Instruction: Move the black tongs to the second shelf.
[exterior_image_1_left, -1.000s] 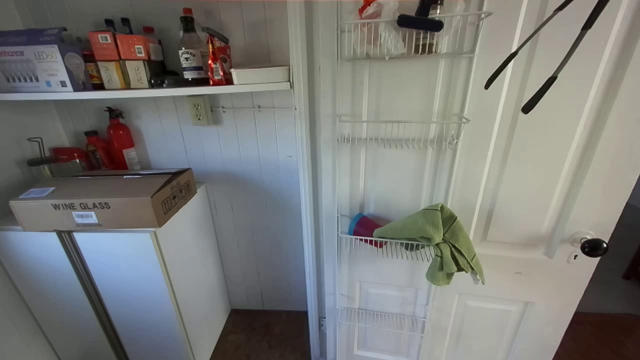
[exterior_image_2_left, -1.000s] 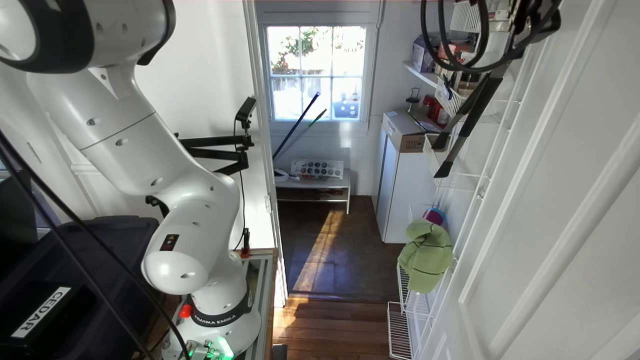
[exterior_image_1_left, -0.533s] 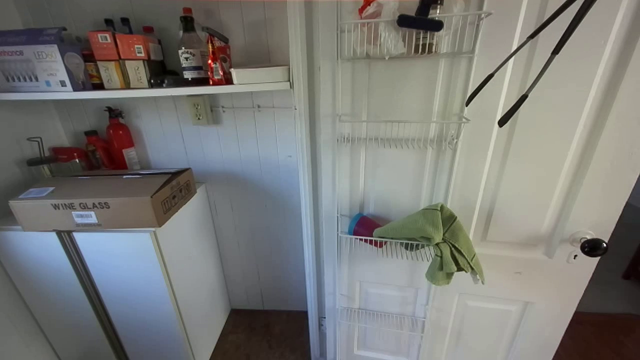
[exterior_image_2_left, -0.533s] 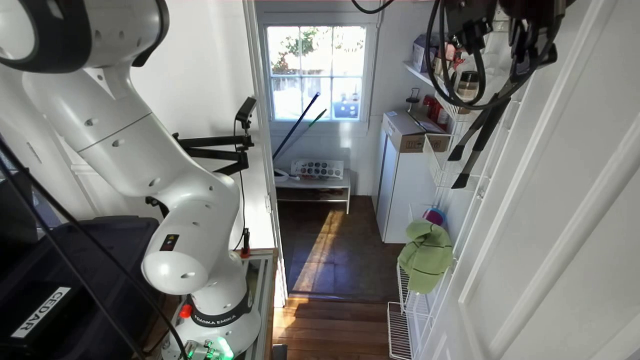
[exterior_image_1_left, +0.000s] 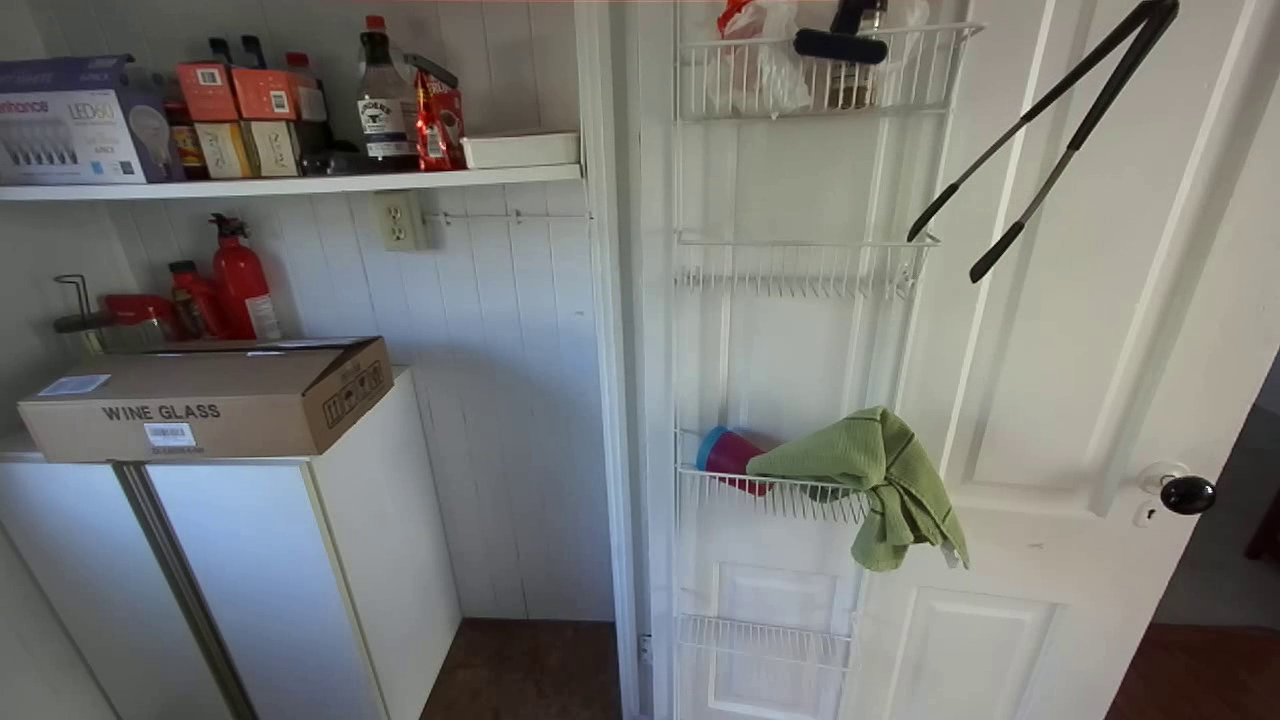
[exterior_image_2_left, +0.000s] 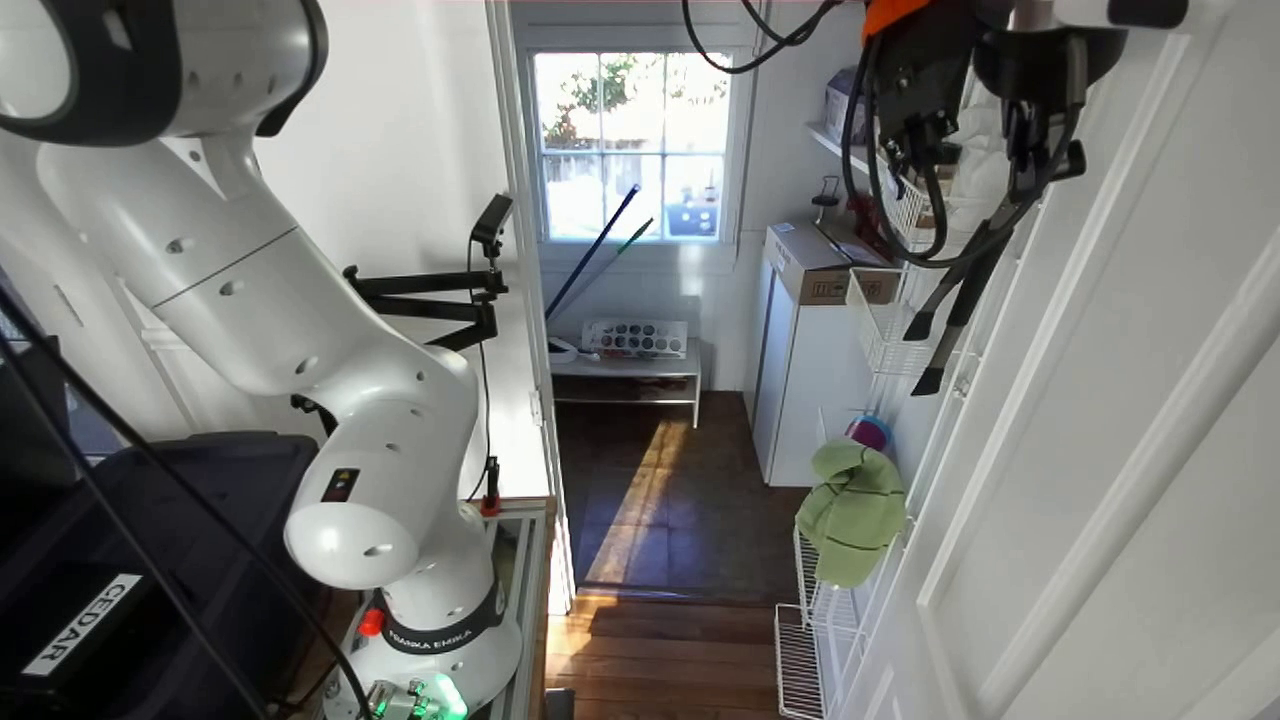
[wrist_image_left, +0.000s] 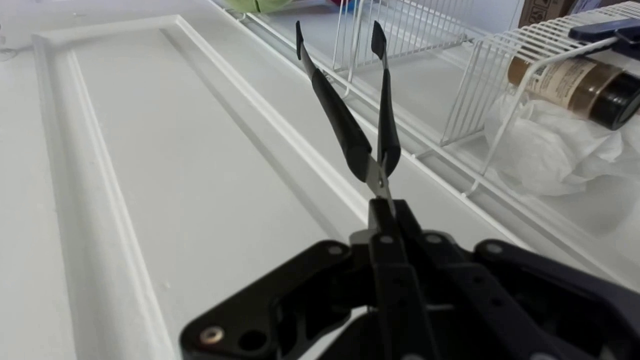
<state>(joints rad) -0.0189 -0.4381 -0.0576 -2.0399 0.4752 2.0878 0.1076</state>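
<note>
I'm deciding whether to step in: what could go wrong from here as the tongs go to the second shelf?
The gripper pinches the tongs only at their joined end, so they might twist or slip. They are also splayed open, so they could snag on the wire rim of the second shelf. A dark object juts over the rim of the top basket; the gripper might knock it loose in passing.

The second wire shelf (exterior_image_1_left: 805, 268) has open space above, capped by the upper wire basket (exterior_image_1_left: 915, 75); a green towel (exterior_image_1_left: 870, 465) juts below.
</note>
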